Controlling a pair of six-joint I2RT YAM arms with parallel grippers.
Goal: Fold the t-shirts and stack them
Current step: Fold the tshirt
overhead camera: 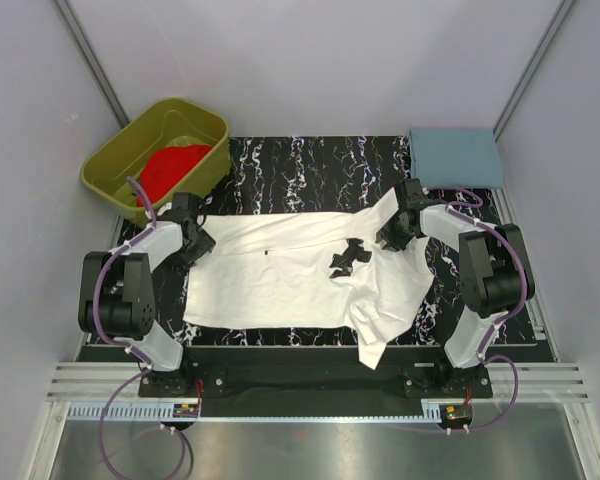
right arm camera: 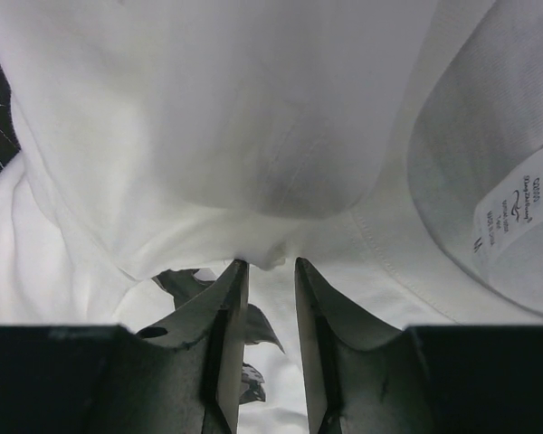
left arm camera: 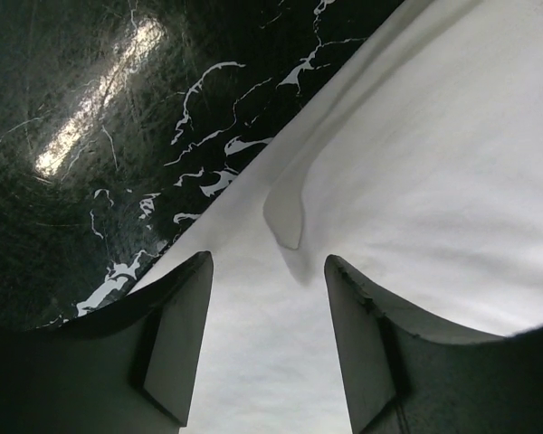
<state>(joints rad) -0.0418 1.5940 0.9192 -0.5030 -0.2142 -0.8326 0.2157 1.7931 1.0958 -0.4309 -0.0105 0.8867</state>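
The white t-shirt lies spread on the black marbled mat, with its black chest mark towards the right. The red t-shirt lies bunched in the olive-green tub. My left gripper is at the white shirt's far left corner. In the left wrist view it is open, with white cloth under and between the jaws. My right gripper is at the shirt's far right edge. In the right wrist view it is nearly shut, closing on a fold of white cloth near the collar label.
The olive-green tub stands at the far left corner. A blue-grey pad lies at the far right. A sleeve of the white shirt hangs towards the mat's near edge. Bare mat shows behind the shirt.
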